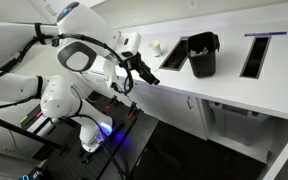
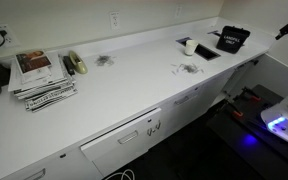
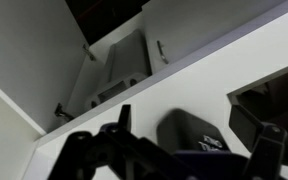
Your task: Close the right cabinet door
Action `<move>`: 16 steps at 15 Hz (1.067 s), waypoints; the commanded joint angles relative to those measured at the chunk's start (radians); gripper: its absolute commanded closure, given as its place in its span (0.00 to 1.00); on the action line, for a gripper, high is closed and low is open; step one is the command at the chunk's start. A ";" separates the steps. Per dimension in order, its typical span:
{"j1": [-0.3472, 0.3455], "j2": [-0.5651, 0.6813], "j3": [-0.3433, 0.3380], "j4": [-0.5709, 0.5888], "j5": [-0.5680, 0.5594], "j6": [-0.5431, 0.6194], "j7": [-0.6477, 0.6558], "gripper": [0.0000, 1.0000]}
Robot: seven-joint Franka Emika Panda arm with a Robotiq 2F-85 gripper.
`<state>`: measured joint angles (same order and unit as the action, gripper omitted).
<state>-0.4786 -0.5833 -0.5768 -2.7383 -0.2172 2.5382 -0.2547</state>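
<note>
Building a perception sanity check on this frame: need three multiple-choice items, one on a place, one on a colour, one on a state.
1. Where does the stack of magazines lie?
A) on the white countertop
B) on the floor
C) on a chair

2. What colour is the bin at the counter cutout?
A) white
B) black
C) red

3. How is the gripper?
A) shut on a cup
B) shut on a door handle
C) open, holding nothing

Answers:
1 A, the stack rests on the counter surface, at the end far from the arm.
2 B, it looks black in both exterior views.
3 C, the wrist view shows the fingers apart with nothing gripped.
</note>
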 commanded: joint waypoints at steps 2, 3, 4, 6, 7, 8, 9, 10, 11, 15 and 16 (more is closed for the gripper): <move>-0.083 0.296 0.027 0.122 -0.011 0.189 0.119 0.00; -0.112 0.337 0.046 0.147 -0.028 0.198 0.161 0.00; -0.077 0.228 0.017 0.081 0.013 0.167 0.072 0.00; -0.105 0.307 0.037 0.123 0.006 0.184 0.110 0.00; -0.106 0.326 0.041 0.134 0.005 0.184 0.118 0.00; -0.106 0.337 0.043 0.141 0.004 0.185 0.119 0.00; -0.106 0.342 0.042 0.145 0.004 0.185 0.120 0.00; -0.112 0.362 0.052 0.155 0.000 0.181 0.150 0.00; -0.130 0.406 0.066 0.182 -0.010 0.185 0.220 0.00; -0.163 0.538 0.064 0.273 0.035 0.163 0.384 0.00; -0.167 0.568 0.059 0.295 0.050 0.157 0.416 0.00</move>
<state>-0.6221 -0.1277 -0.5221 -2.5315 -0.2095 2.7146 0.0732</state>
